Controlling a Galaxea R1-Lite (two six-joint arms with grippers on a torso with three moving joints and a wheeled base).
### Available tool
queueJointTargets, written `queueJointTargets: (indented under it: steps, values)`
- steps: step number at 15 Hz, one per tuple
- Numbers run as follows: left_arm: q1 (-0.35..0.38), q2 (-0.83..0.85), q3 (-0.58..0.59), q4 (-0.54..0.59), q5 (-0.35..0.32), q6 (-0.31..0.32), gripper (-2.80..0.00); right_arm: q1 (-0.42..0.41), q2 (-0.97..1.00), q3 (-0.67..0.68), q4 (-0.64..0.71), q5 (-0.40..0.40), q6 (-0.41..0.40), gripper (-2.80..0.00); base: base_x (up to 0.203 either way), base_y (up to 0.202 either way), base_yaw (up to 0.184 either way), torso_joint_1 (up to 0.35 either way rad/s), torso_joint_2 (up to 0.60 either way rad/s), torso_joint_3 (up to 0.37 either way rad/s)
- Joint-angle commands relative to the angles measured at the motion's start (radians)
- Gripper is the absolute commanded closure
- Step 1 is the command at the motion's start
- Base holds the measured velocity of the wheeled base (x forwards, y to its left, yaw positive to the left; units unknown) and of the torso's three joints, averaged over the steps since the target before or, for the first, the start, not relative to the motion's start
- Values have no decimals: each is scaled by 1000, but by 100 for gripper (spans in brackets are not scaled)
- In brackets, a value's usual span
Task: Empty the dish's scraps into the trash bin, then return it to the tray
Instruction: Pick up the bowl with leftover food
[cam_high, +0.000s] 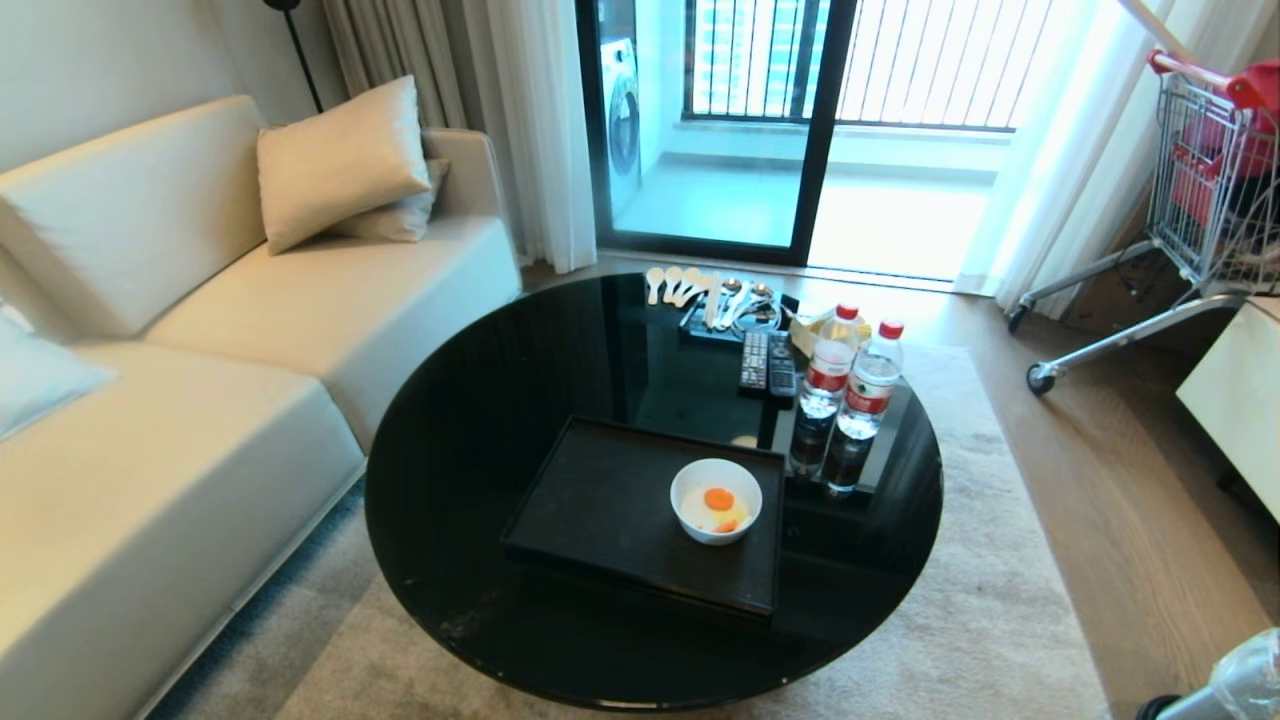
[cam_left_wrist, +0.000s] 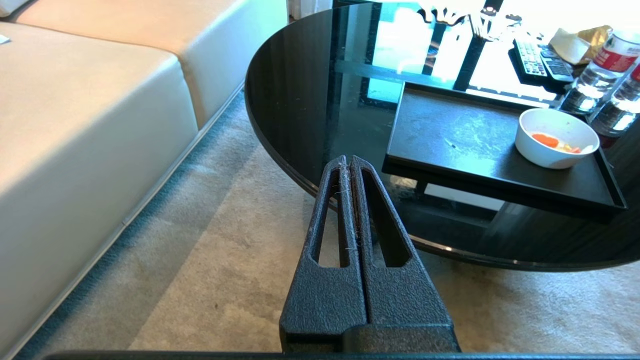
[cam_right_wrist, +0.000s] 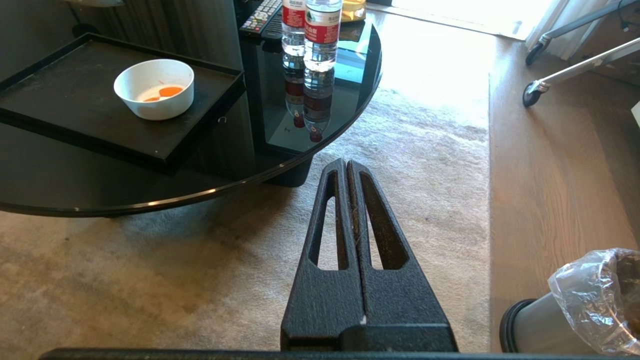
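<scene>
The dish (cam_high: 716, 501), a small white bowl, stands on the black tray's (cam_high: 600, 510) right side, holding orange and pale scraps (cam_high: 720, 505). The dish (cam_left_wrist: 556, 137) and tray (cam_left_wrist: 465, 145) also show in the left wrist view, and the dish (cam_right_wrist: 154, 88) and tray (cam_right_wrist: 70, 97) in the right wrist view. The steel trash bin (cam_right_wrist: 570, 310) with a clear liner stands on the floor at my right; its liner (cam_high: 1240, 680) peeks into the head view's lower right corner. My left gripper (cam_left_wrist: 348, 159) is shut and empty, held low off the table's near edge. My right gripper (cam_right_wrist: 346, 162) is likewise shut and empty over the carpet.
On the round black glass table (cam_high: 480, 420) stand two water bottles (cam_high: 850, 375), remotes (cam_high: 767, 362) and spoons (cam_high: 680, 285) behind the tray. A beige sofa (cam_high: 200, 380) lies to the left. A shopping cart (cam_high: 1200, 190) stands far right. Carpet surrounds the table.
</scene>
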Motion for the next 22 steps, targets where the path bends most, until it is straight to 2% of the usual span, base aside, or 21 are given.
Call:
queueJointTargets:
  steps: [1, 8, 10, 11, 13, 14, 18, 22]
  values:
    - [0, 0, 0, 0, 0, -1, 0, 0, 0, 0, 0, 1, -2, 0, 0, 0, 0, 0, 0, 0]
    - [0, 0, 0, 0, 0, -1, 0, 0, 0, 0, 1, 1, -9, 0, 0, 0, 0, 0, 0, 0]
    - [0, 0, 0, 0, 0, -1, 0, 0, 0, 3, -2, 2, -43, 0, 0, 0, 0, 0, 0, 0]
    - [0, 0, 0, 0, 0, -1, 0, 1, 0, -16, -2, 13, -70, 0, 0, 0, 0, 0, 0, 0]
    - [0, 0, 0, 0, 0, -1, 0, 1, 4, -75, 6, 91, -84, 0, 0, 0, 0, 0, 0, 0]
    - [0, 0, 0, 0, 0, -1, 0, 0, 29, -114, 8, 125, -92, 0, 0, 0, 0, 0, 0, 0]
    - [0, 0, 0, 0, 0, -1, 0, 0, 180, -245, 11, 143, -188, 0, 0, 0, 0, 0, 0, 0]
    - [0, 0, 0, 0, 0, -1, 0, 0, 450, -362, 4, 218, -275, 0, 0, 0, 0, 0, 0, 0]
